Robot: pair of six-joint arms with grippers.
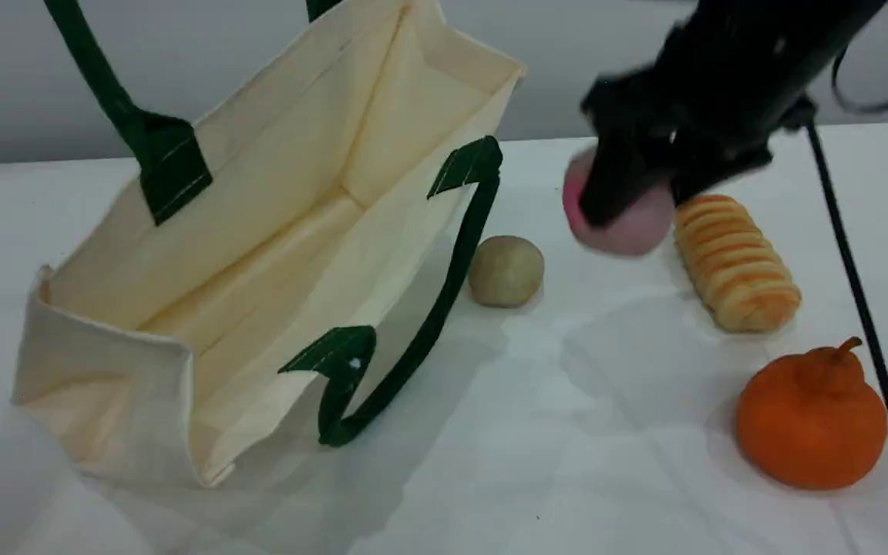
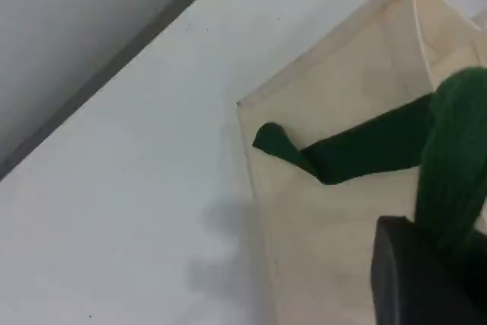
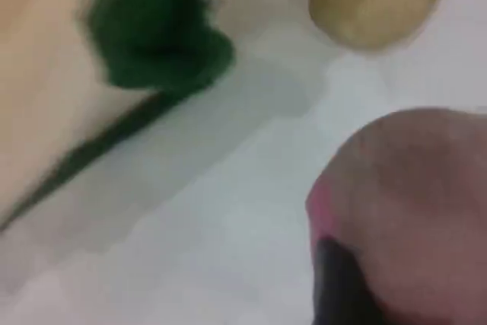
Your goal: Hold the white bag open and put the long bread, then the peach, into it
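Note:
The white bag [image 1: 274,231] stands open on the left, its mouth facing the camera. Its far green handle [image 1: 97,77] is pulled taut upward past the top edge. In the left wrist view that handle [image 2: 456,150] runs into my left gripper [image 2: 437,264], which is shut on it above the bag [image 2: 342,112]. My right gripper [image 1: 629,193] is closed around the pink peach [image 1: 633,227], right of the bag. In the right wrist view the peach [image 3: 411,203] sits against a dark fingertip [image 3: 342,287]. The long bread [image 1: 737,262] lies on the table just right of the peach.
A beige-green ball [image 1: 506,270] rests between the bag and the peach. An orange stemmed fruit [image 1: 810,416] stands at the front right. The bag's near handle [image 1: 444,285] droops onto the table. A black cable [image 1: 860,308] runs down the right side.

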